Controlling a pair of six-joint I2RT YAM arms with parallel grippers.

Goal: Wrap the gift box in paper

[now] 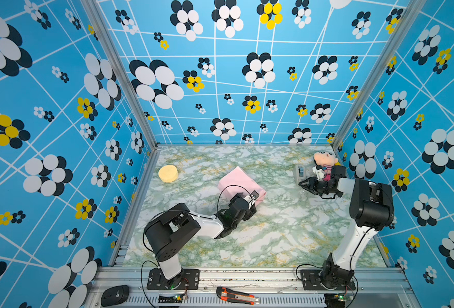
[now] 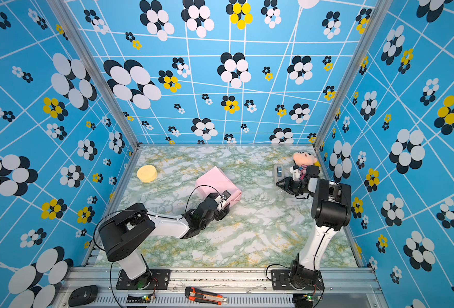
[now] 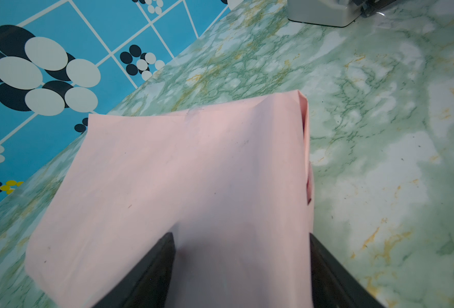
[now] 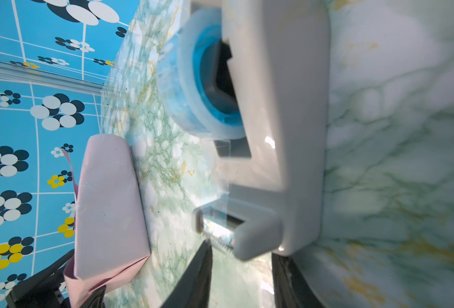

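Note:
The paper (image 1: 238,182) (image 2: 215,181), pale pink side out, is folded into a blocky parcel in the middle of the table. The gift box is hidden inside it. My left gripper (image 1: 255,197) (image 3: 241,236) sits at the parcel's near right end with its jaws wide apart. One of its fingers (image 3: 164,256) lies on top of the paper (image 3: 180,173) and the other stands at the parcel's side edge. My right gripper (image 1: 304,184) (image 4: 240,250) is open at the cutter end of the grey tape dispenser (image 1: 300,173) (image 4: 287,133), with clear, shiny film between its fingers.
A plush doll (image 1: 324,160) lies in the far right corner behind the dispenser. A yellow round sponge (image 1: 168,173) sits at the far left. An orange utility knife (image 1: 236,295) and a black mouse-shaped object (image 1: 114,294) lie on the front rail.

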